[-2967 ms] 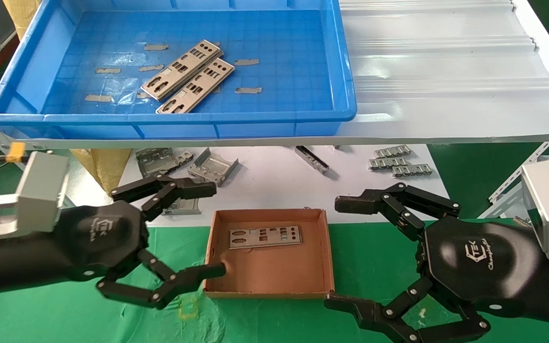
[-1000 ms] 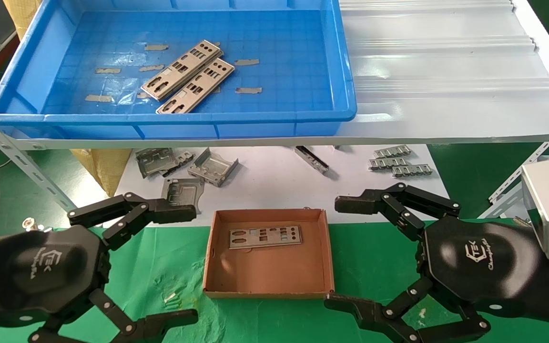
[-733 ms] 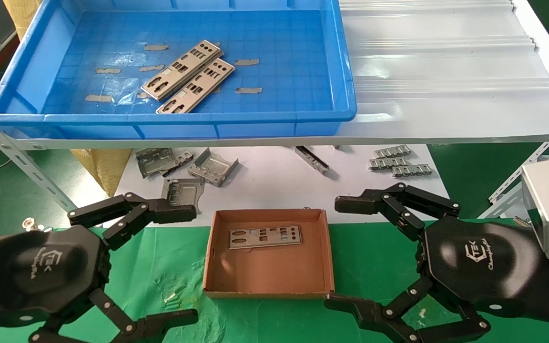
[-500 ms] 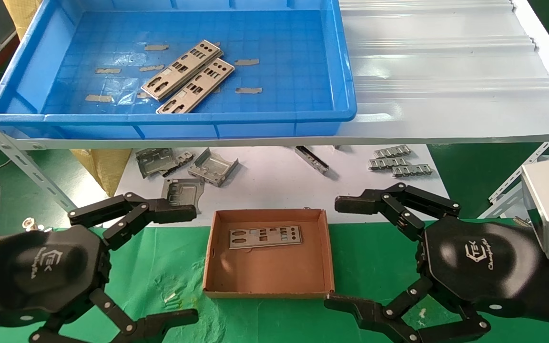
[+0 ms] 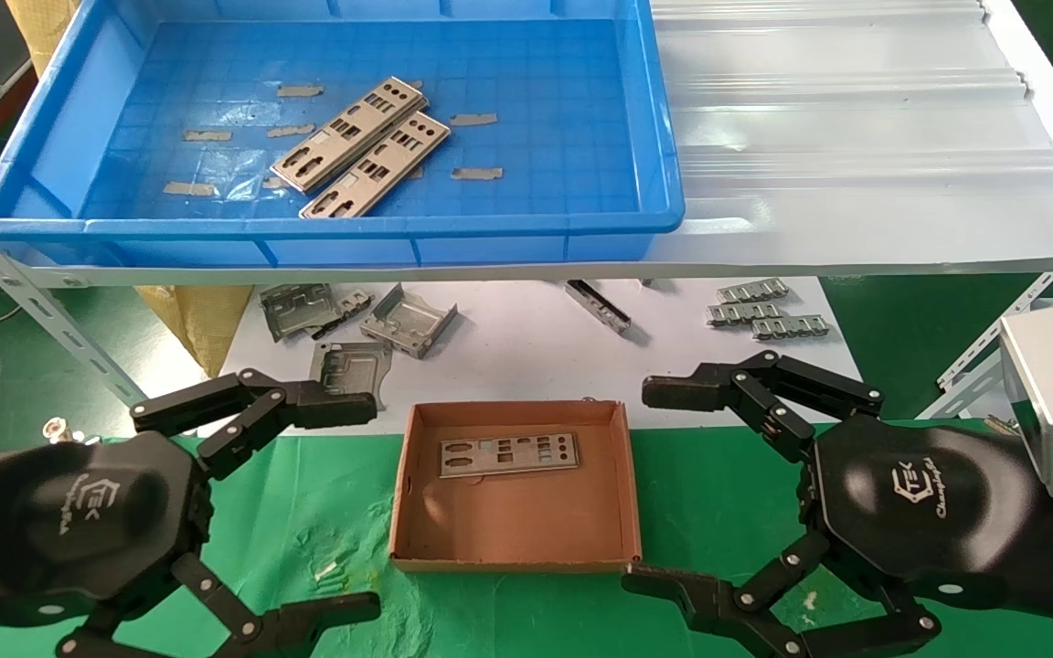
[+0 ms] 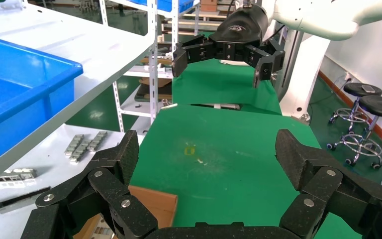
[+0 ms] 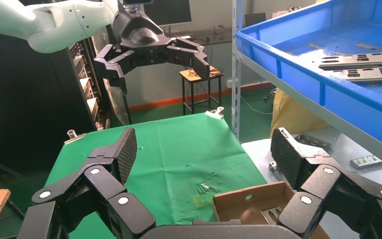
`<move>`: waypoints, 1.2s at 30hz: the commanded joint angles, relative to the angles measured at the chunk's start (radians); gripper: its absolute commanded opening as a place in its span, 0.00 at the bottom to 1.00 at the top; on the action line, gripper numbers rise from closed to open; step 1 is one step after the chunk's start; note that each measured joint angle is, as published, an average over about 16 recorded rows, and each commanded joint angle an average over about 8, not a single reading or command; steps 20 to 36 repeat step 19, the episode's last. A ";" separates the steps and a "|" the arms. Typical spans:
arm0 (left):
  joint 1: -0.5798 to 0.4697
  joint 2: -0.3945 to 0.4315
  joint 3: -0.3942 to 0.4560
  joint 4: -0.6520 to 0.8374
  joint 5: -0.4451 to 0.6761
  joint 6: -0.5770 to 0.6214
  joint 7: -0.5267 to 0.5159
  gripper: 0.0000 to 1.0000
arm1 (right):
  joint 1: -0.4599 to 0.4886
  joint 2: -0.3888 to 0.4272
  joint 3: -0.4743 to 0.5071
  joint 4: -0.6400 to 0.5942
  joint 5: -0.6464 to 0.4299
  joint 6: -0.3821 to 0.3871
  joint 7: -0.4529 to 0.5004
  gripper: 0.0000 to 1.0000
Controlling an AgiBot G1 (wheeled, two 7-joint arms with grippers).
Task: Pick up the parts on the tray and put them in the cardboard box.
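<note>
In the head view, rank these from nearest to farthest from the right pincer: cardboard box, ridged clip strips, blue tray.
From the right pincer:
1. cardboard box, just to its left on the green mat.
2. ridged clip strips, ahead on the white sheet.
3. blue tray, up on the shelf, far left.

White corrugated shelf (image 5: 856, 137) is carrying the blue tray (image 5: 79, 119) on its left part. Below, green cloth (image 5: 718, 493) is bearing the cardboard box (image 5: 517, 548); white sheet (image 5: 526, 347) is holding grey brackets (image 5: 408, 320) and clip strips (image 5: 764, 311).
</note>
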 commanded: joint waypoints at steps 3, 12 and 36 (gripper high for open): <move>0.000 0.000 0.000 0.000 0.000 0.000 0.000 1.00 | 0.000 0.000 0.000 0.000 0.000 0.000 0.000 1.00; 0.000 0.000 0.000 0.000 0.000 0.000 0.000 1.00 | 0.000 0.000 0.000 0.000 0.000 0.000 0.000 1.00; 0.000 0.000 0.000 0.000 0.000 0.000 0.000 1.00 | 0.000 0.000 0.000 0.000 0.000 0.000 0.000 1.00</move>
